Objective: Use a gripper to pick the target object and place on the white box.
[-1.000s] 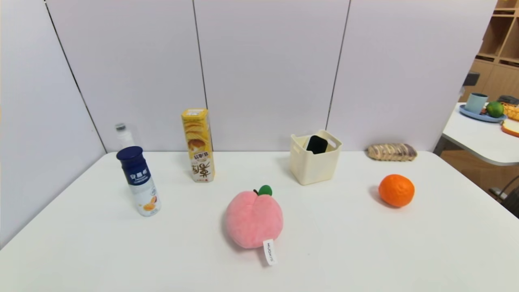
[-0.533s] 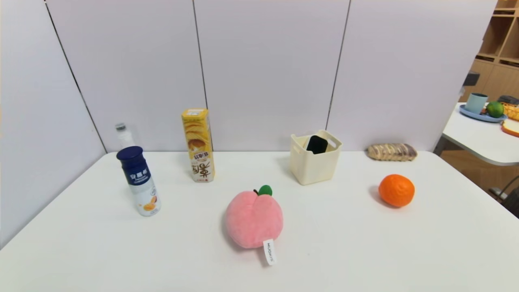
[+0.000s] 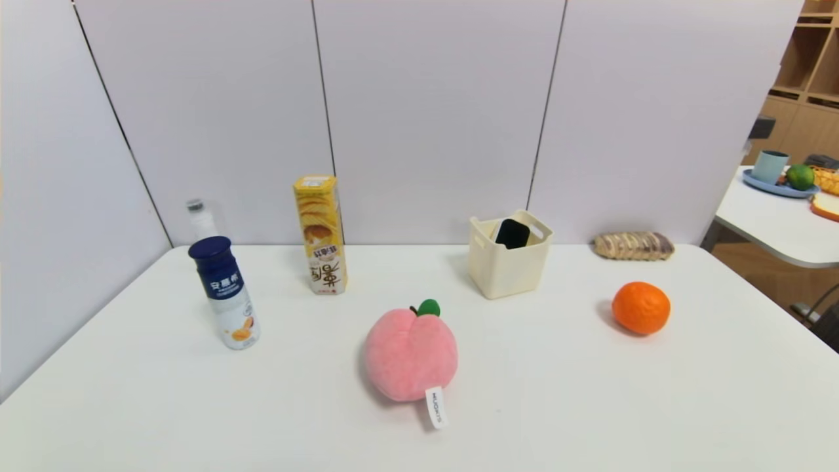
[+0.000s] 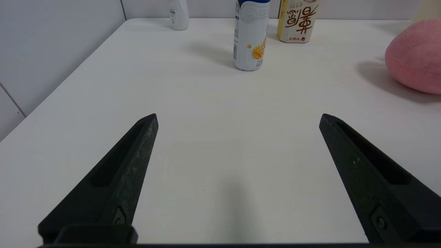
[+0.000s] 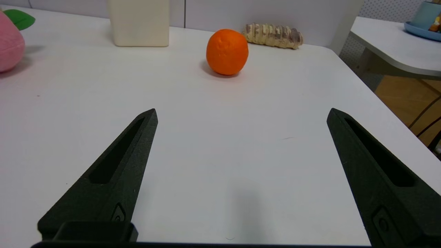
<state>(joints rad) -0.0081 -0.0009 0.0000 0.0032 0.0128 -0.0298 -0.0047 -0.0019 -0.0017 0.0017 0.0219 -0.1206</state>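
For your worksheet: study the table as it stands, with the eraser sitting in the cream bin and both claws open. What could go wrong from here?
1. The eraser leans up against a wall of the white box rather than lying flat, so a knock to the box might tip it over.
2. The left claw and right claw hang open above the near table; any reach forward could likely bump the plush peach or roll the orange.
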